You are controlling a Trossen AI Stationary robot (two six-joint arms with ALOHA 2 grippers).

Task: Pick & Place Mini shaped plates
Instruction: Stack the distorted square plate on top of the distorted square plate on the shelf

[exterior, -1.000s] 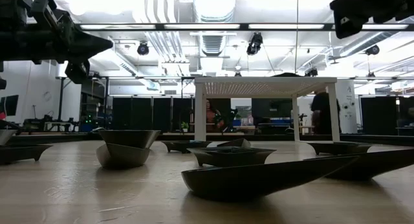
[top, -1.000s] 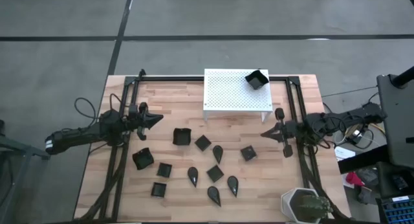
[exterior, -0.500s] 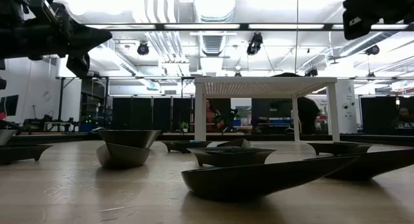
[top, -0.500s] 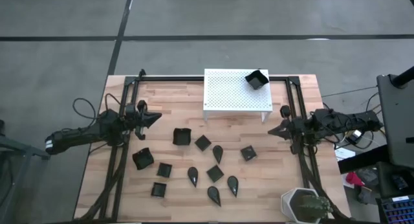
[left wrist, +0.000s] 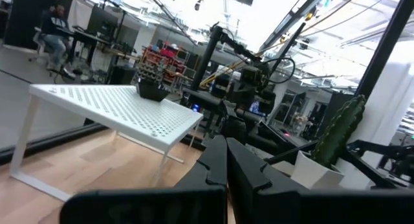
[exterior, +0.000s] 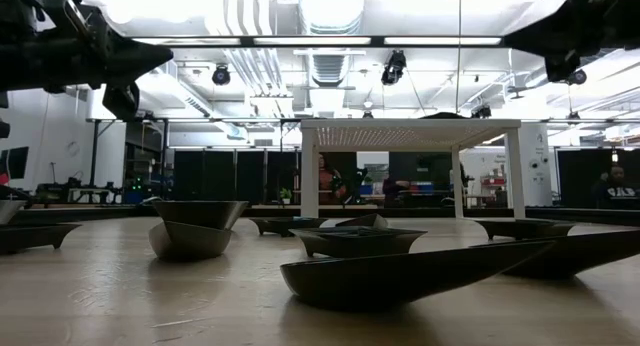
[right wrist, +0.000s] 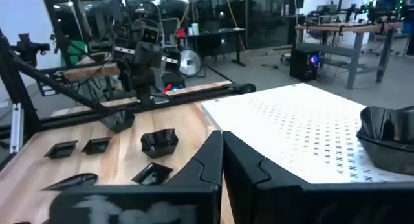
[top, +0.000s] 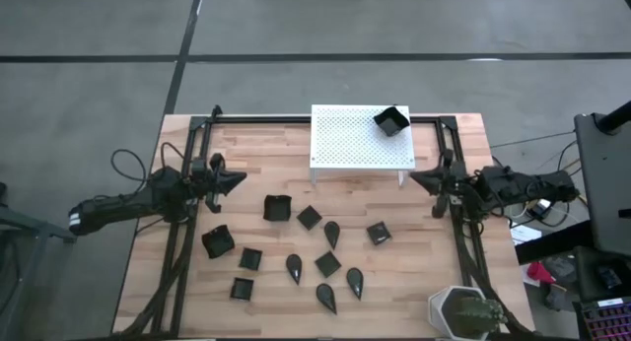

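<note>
**Both my grippers empty, plates scattered on the table**

Nearest the low camera, a teardrop plate (exterior: pixel 400 274) fills the lower middle of the frame, with a square plate (exterior: pixel 193 226) left of it and the white stand (exterior: pixel 410 136) behind them at centre.

From above, eleven black plates (top: pixel 296 247) lie loose across the lower middle of the frame on the wooden table (top: pixel 266 144). One more square plate (top: pixel 391 120) sits on the stand's (top: pixel 345 139) far right corner, upper centre.

My left gripper (top: pixel 240 180) is at the left of the frame, jaws pressed together, holding nothing, pointing toward the stand. My right gripper (top: pixel 414 179) is at the right, just beside the stand's right front leg, jaws pressed together and empty too.

A potted plant (top: pixel 463 313) stands at the lower right corner.
</note>
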